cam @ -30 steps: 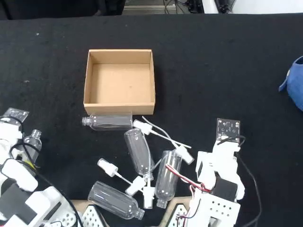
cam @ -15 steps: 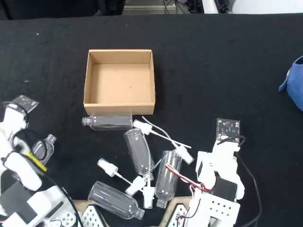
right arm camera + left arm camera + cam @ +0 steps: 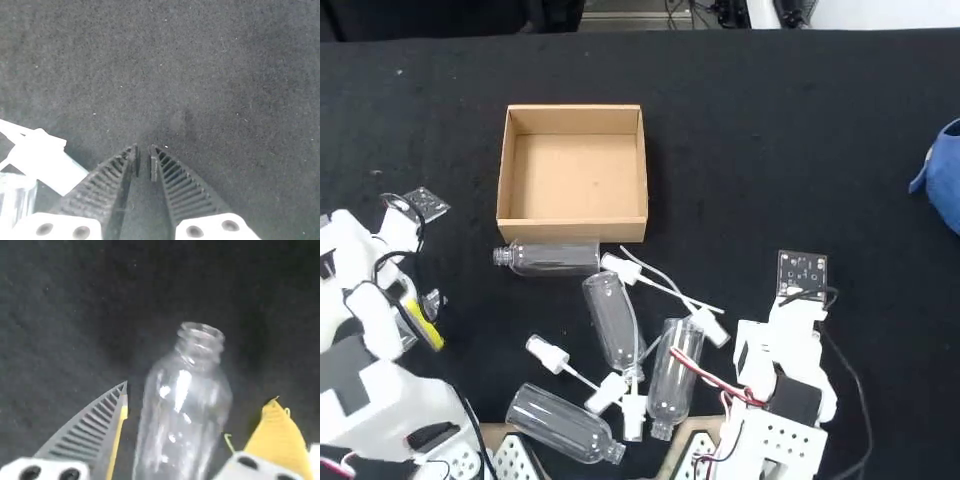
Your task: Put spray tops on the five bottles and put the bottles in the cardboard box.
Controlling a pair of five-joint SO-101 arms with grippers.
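Note:
My left gripper (image 3: 197, 395) is part open around a clear, capless bottle (image 3: 182, 405), its open neck pointing away from the wrist. From above, that gripper (image 3: 418, 312) is at the table's left side, left of the pile, with the bottle's neck (image 3: 431, 300) just showing. Three more clear bottles lie loose: one (image 3: 546, 257) against the cardboard box (image 3: 572, 229), one (image 3: 610, 320) in the middle, one (image 3: 675, 372) beside it. Another (image 3: 560, 422) lies near the front edge. White spray tops (image 3: 548, 352) lie among them. My right gripper (image 3: 143, 156) is shut and empty over bare cloth, beside a spray top (image 3: 42, 157).
The open box is empty and stands behind the pile. More spray tops (image 3: 708, 325) with long tubes lie between the bottles. A blue object (image 3: 942, 185) sits at the right edge. The right arm's base (image 3: 782, 400) stands at the front right.
My left arm has swung towards the pile and farther up the table, pushing the bottle along. The right arm and the loose bottles have stayed put.

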